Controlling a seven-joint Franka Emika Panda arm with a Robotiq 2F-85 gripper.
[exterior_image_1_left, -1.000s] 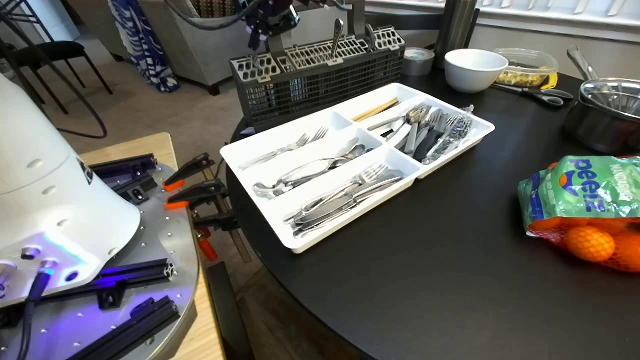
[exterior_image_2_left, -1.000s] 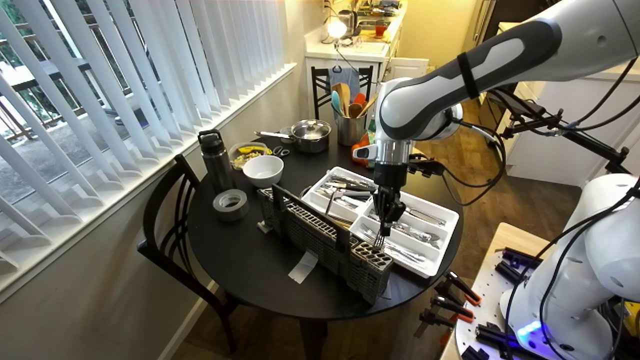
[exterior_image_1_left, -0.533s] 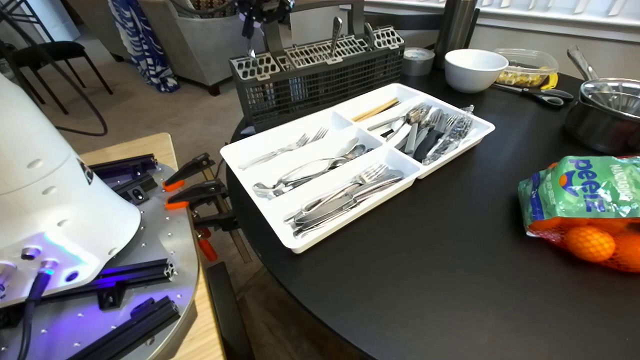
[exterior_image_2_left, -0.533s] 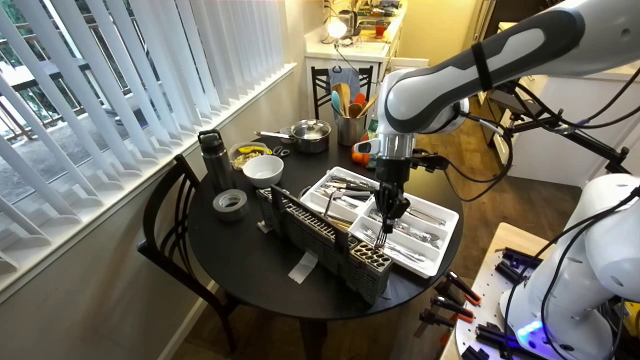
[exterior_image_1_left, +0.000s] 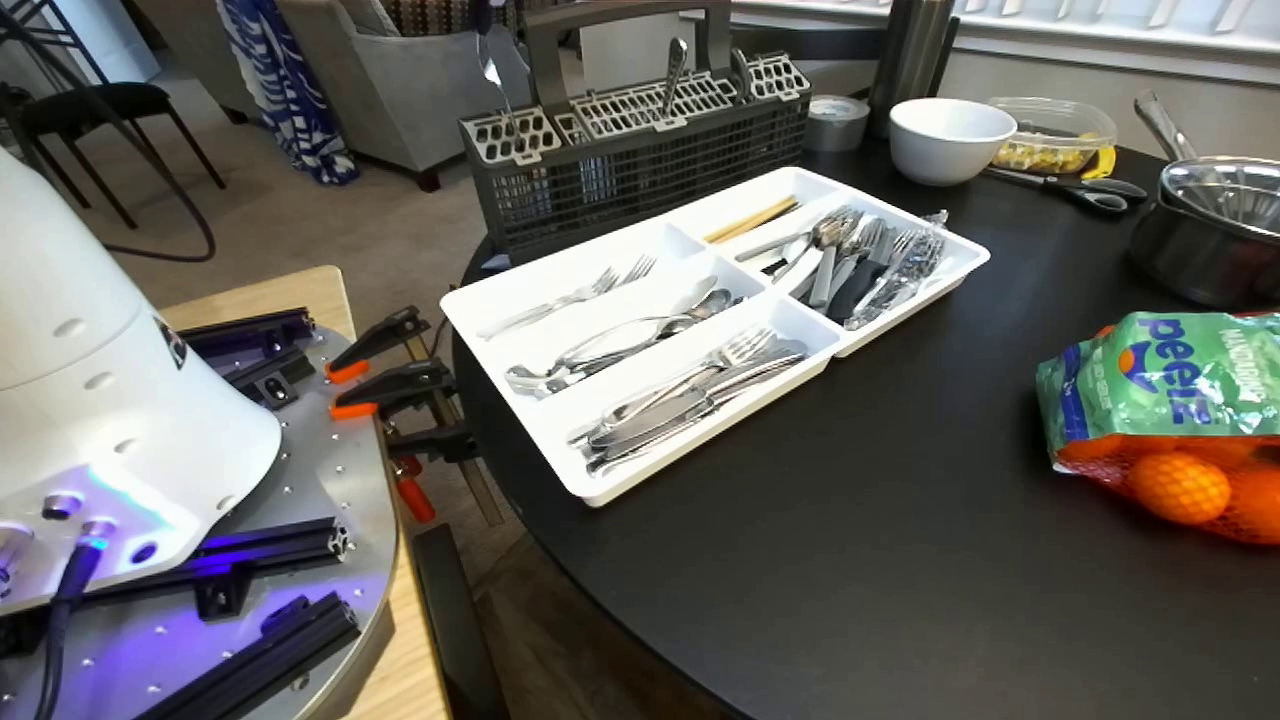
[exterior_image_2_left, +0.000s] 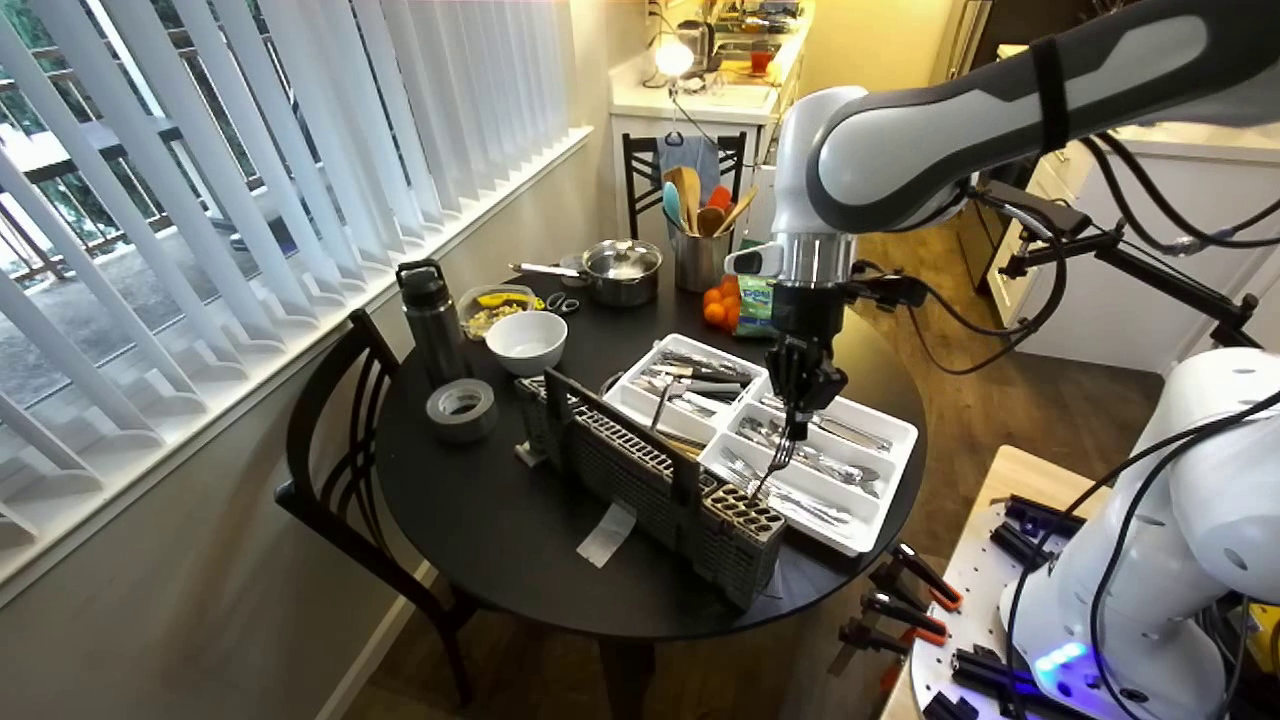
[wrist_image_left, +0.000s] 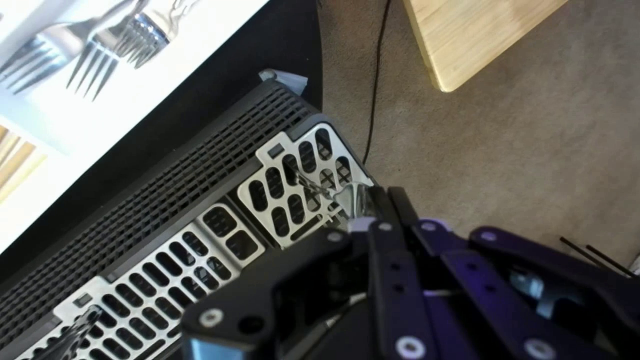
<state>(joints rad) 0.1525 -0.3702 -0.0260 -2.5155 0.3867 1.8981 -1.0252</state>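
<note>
Pinching a shiny metal fork (wrist_image_left: 350, 199), the black gripper (wrist_image_left: 388, 191) hangs above a latticed basket (exterior_image_1_left: 640, 175).

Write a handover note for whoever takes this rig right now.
Gripper: jaws shut on a fork, near its head end.
Things: the fork slants down to the top of the gray basket; how far it reaches in, I can't tell. The white tray beside the basket holds cutlery.
Done: fork gripped.
Left: fork not yet released; at least one other piece stands in the basket.
</note>
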